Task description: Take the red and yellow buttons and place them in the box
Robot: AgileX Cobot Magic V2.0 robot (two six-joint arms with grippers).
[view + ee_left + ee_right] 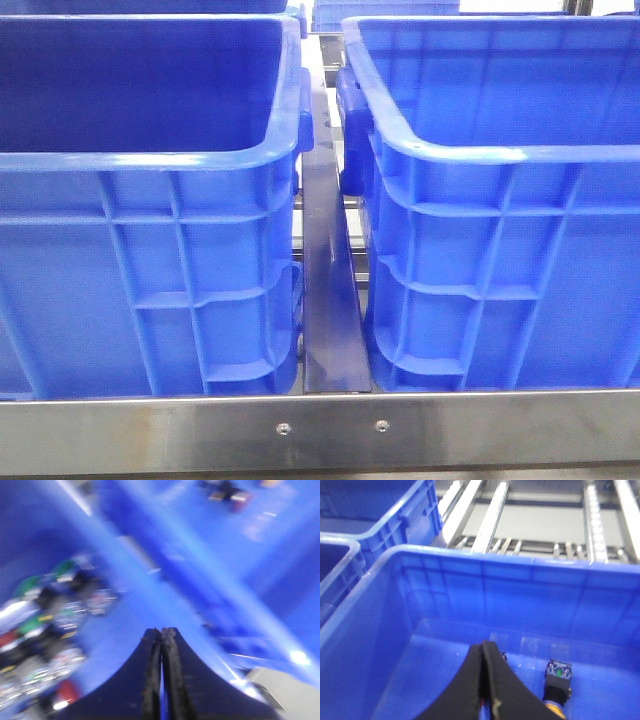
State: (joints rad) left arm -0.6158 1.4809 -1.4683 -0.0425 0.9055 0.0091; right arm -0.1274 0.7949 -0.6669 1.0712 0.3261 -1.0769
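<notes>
Steel frame rail [320, 432] runs beneath; green-topped switch [558, 676]

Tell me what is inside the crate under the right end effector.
In the right wrist view, the blue crate holds a push-button switch with a green mark, on its floor. The shut right end effector covers the floor nearest the camera, half-hiding another piece.

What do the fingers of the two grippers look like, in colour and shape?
In both wrist views, only the fingers show. The left gripper has two black fingers that widen toward the wrist and narrow to rough-edged tips. The right gripper has the same black, matte fingers, curving to a narrow tip. No cables or markings are visible, and the front view shows neither arm.
</notes>
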